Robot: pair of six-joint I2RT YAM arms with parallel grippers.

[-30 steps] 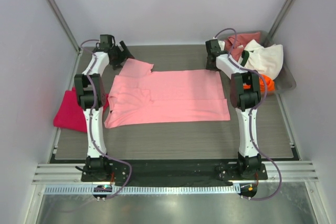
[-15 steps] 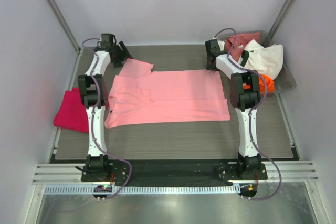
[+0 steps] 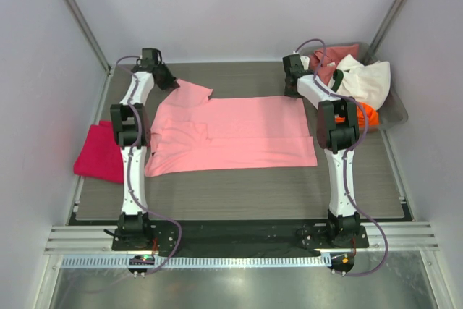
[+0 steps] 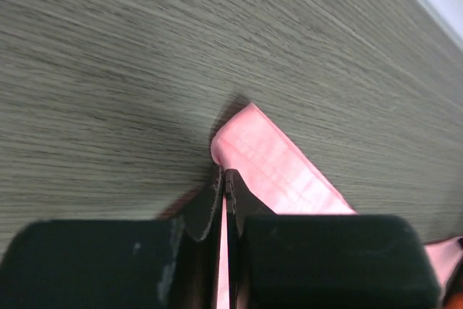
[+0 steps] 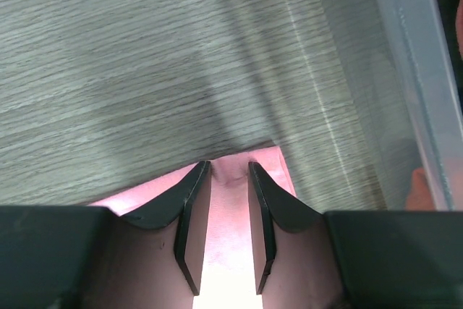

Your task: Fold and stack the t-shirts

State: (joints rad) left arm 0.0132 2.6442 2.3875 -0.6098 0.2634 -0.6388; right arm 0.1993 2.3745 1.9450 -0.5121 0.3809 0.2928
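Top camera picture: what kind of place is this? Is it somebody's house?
Probably a robot test booth, not a house: plain walls close around a table, left arm and right arm bolted at its near edge, t-shirts heaped in a tray.

light pink t-shirt plain, magenta-red t-shirt plain, orange t-shirt, cream-white t-shirt, dusty rose t-shirt, counter grey wood-grain streaks, tray dull grey, my left claw and my right claw black, my arms white with black joints

grey wood-grain table, plastic tray far right
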